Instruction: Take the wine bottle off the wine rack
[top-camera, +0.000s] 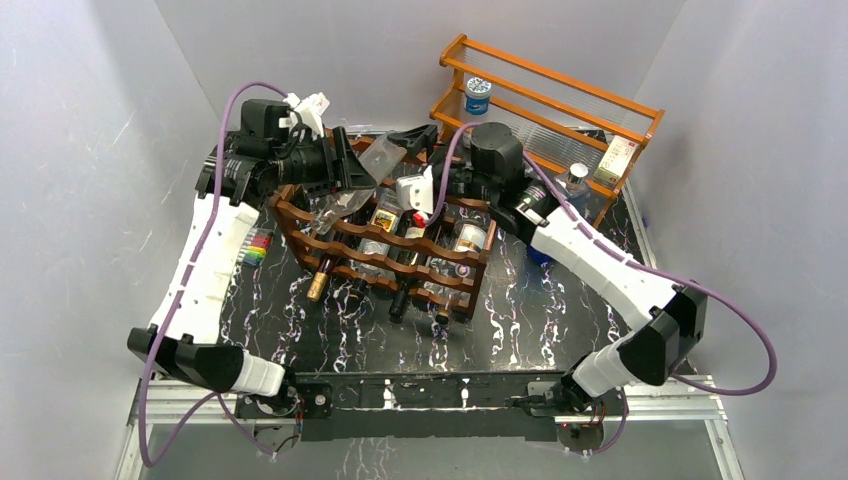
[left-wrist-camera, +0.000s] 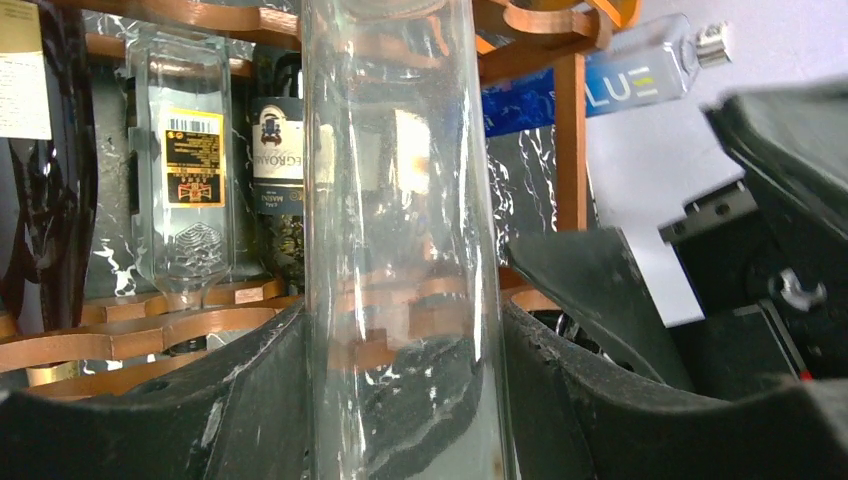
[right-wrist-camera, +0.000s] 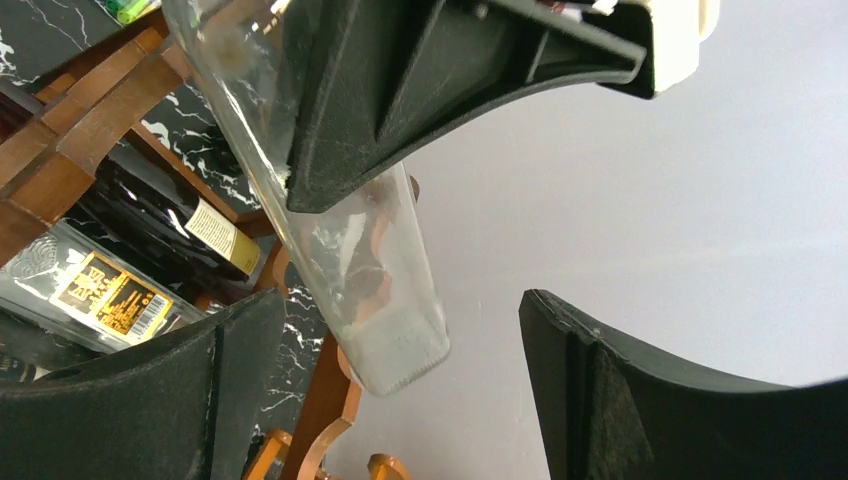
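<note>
Wine bottle (right-wrist-camera: 365, 270), clear glass and empty-looking, hangs at a tilt over the top back corner of the rack (top-camera: 340, 240), with its flat base pointing away from the rails. Your left gripper (left-wrist-camera: 400, 390) is clamped around its body, one black finger pressed to each side of the glass. Your right gripper (right-wrist-camera: 400, 310) is spread wide around the base end. The bottle's end lies between its fingers and, as far as the wrist view shows, touches neither. The neck end runs down toward the wooden rails and is hidden, so you cannot tell whether it is out of its slot. Other bottles (top-camera: 468, 238) lie in the rack's tiers, some labelled. An orange shelf (top-camera: 545, 100) stands behind on the right.

By my judgement you are in the pulling-out step: the grasp is made and the bottle is partly or wholly out, but not set down. The next move likely calls for passing the bottle to the right gripper. The smooth glass could slip, so close the right fingers on it before the left lets go.
</note>
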